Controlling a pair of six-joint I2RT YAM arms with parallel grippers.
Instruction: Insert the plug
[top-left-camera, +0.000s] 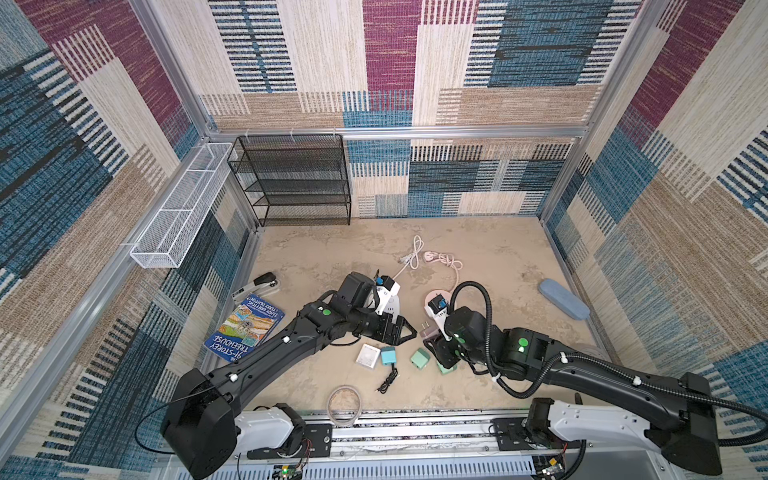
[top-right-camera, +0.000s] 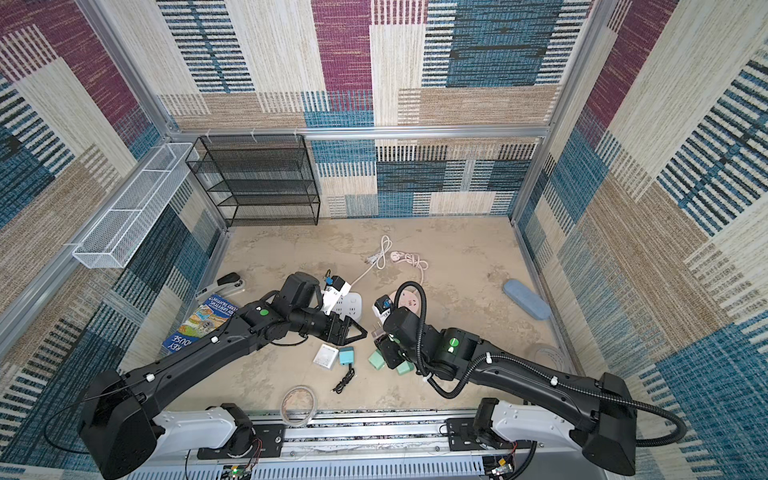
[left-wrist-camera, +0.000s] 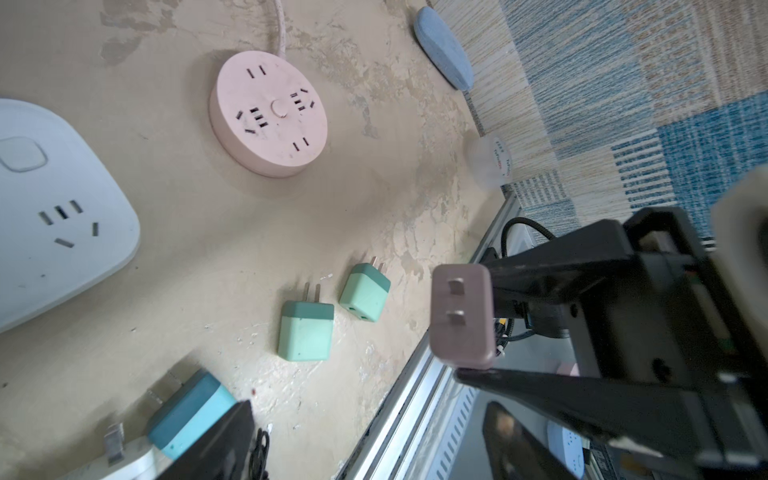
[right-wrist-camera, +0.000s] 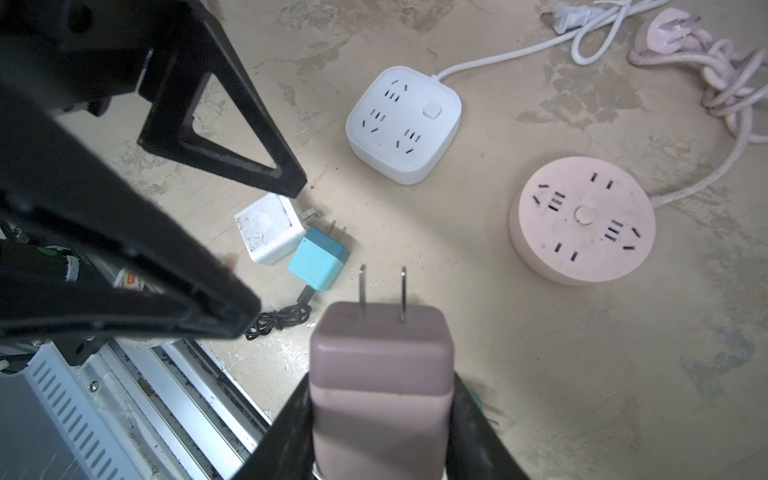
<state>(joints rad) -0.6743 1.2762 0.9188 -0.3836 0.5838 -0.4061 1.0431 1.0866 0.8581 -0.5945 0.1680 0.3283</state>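
My right gripper is shut on the plug, a mauve two-pronged charger held above the table with its prongs pointing away from the wrist. The same plug faces the left wrist view prongs-on. Close to the left of it in both top views, my left gripper stands open and empty. A round pink power strip and a square white power strip lie beyond the plug, sockets up. In a top view the wrist cameras partly hide both strips.
Two mint chargers, a blue charger, a white one and a black cable lie near the front. A book, stapler, blue case, tape roll and mesh rack surround them.
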